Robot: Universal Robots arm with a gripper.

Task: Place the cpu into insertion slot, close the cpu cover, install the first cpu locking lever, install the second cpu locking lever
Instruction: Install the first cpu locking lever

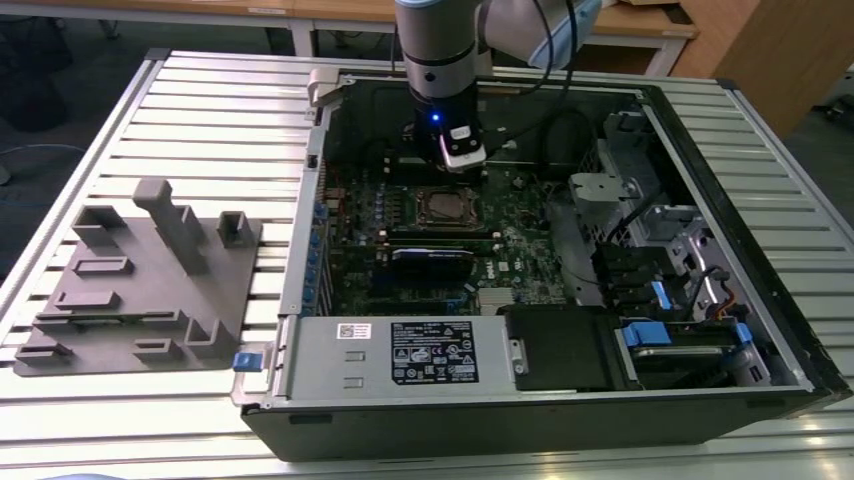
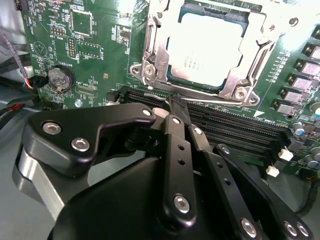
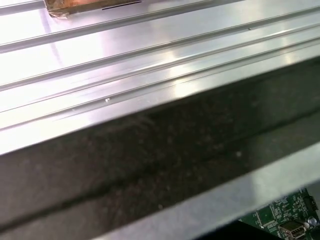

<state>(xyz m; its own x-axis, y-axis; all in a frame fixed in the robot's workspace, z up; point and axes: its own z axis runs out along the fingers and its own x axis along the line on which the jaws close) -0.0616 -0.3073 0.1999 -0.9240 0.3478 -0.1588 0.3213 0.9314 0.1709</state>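
Slatted metal table (image 1: 200, 110) before wooden desks (image 1: 641, 28), computer case (image 1: 534, 425), gripper (image 2: 175, 102) apparently pinched closed beside the covered cpu (image 2: 207, 47).

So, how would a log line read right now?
cpu: seated in insertion slot | cpu cover: down around it | gripper: close beside cover

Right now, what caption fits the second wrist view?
The cpu cover lies over the seated cpu; gripper hovers close beside it, above memory slots.
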